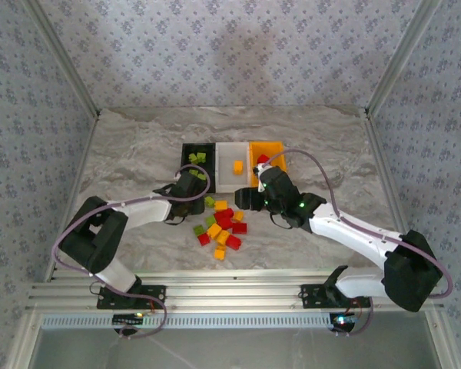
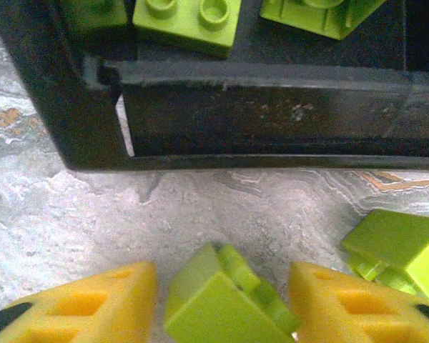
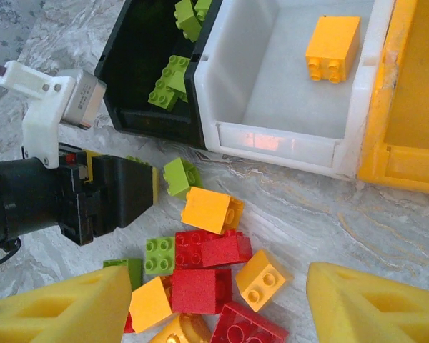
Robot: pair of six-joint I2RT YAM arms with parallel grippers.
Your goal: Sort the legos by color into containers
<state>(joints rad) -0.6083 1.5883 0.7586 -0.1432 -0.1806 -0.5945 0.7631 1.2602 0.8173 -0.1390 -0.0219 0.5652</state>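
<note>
Where loose bricks (image 1: 221,227) are heaped on the table (image 1: 123,154) before the black bin (image 2: 272,114), one tilted green brick (image 2: 222,304) is flanked closely by the fingers (image 2: 93,304) of the left gripper (image 2: 222,275); a firm clamp cannot be confirmed. Other green bricks (image 2: 189,21) are seen in the black bin, one yellow brick (image 3: 332,46) in the white bin (image 3: 272,139). Right gripper (image 3: 218,279) is spread wide, empty, above the heap.
</note>
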